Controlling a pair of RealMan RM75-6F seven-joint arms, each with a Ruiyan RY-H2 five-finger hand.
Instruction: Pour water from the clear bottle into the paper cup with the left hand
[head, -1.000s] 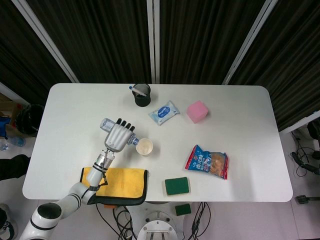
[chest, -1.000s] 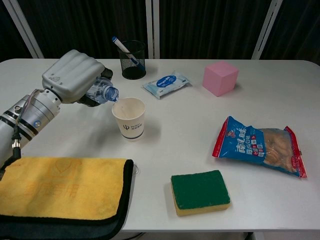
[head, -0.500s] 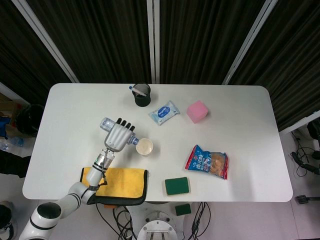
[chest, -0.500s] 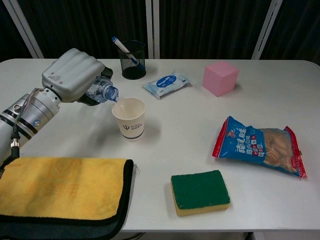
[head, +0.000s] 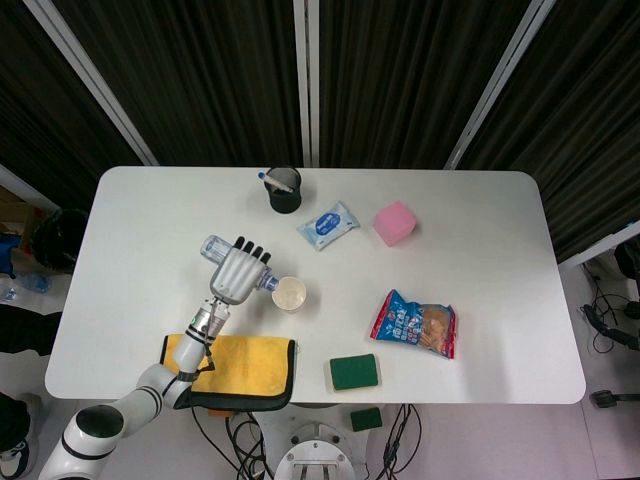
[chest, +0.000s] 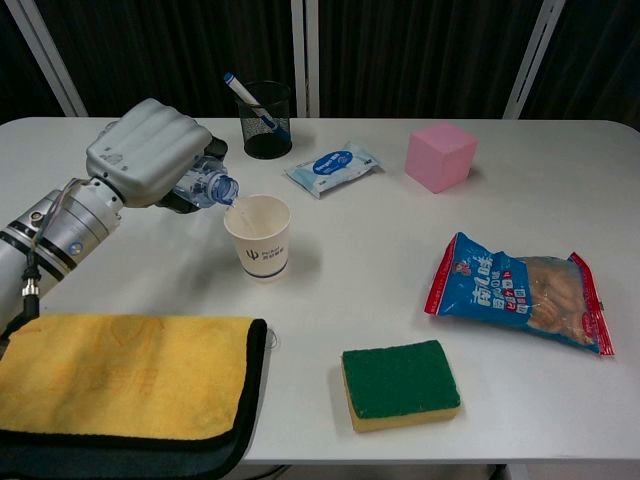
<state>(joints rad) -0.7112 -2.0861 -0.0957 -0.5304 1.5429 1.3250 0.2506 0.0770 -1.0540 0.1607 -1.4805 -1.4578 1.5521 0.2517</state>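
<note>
The clear bottle (chest: 205, 184) sits in the grip of our left hand (chest: 148, 152), tipped over on its side so that its open mouth hangs just above the rim of the paper cup (chest: 258, 237). Our fingers wrap around the bottle's body, and in the head view the bottle's base pokes out past the far side of the hand (head: 238, 272). We cannot see our right hand in either view.

The cup stands upright on the white table (chest: 360, 260), just to the right of the hand, with a dark logo on its side. In front of the left arm we see a yellow cloth (chest: 110, 375) with a black edge, lying flat at the near left corner of the table. To the right of it, near the front edge, lies a green sponge (chest: 399, 382) with a yellow underside. Further right rests a blue and red snack bag (chest: 520, 290). Toward the back of the table we see a black mesh pen holder (chest: 266, 121) with a pen leaning in it, then a pack of wet wipes (chest: 331, 168), and a pink cube (chest: 440, 156) beside that.
</note>
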